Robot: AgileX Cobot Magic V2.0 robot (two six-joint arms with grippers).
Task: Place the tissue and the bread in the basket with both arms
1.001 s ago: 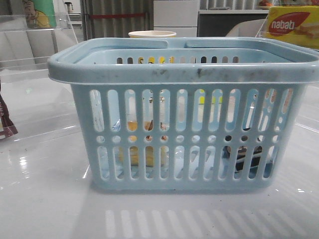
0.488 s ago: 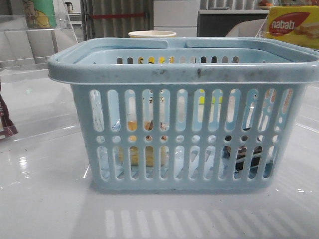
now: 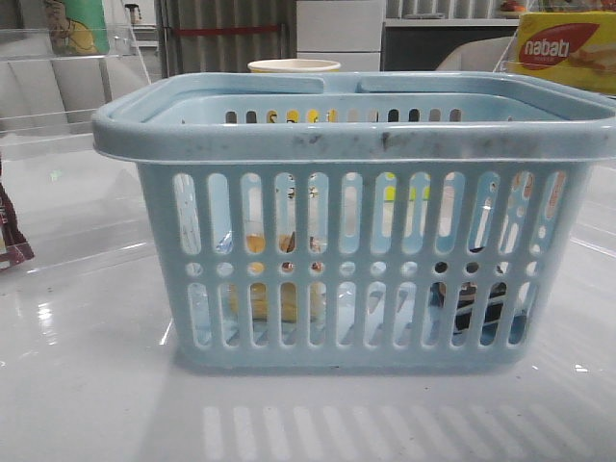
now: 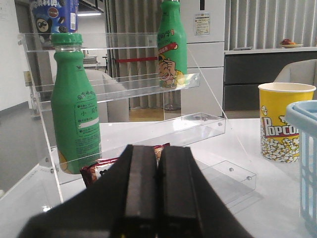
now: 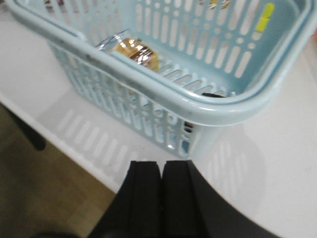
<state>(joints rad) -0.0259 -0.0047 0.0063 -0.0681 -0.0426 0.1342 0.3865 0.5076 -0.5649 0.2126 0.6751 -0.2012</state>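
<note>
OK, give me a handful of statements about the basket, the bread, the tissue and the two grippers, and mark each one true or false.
1. The bread lies inside the basket. True.
2. The left gripper is open wide. False: its fingers are pressed together with nothing between them.
3. The tissue sits on the table outside the basket. False: a dark pack shows through the slots, inside the basket near its right end.
4. The right gripper is shut and empty, outside the basket. True.
5. A popcorn cup stands on the table beyond the basket. True.
6. The basket is tipped on its side. False: it stands upright.
</note>
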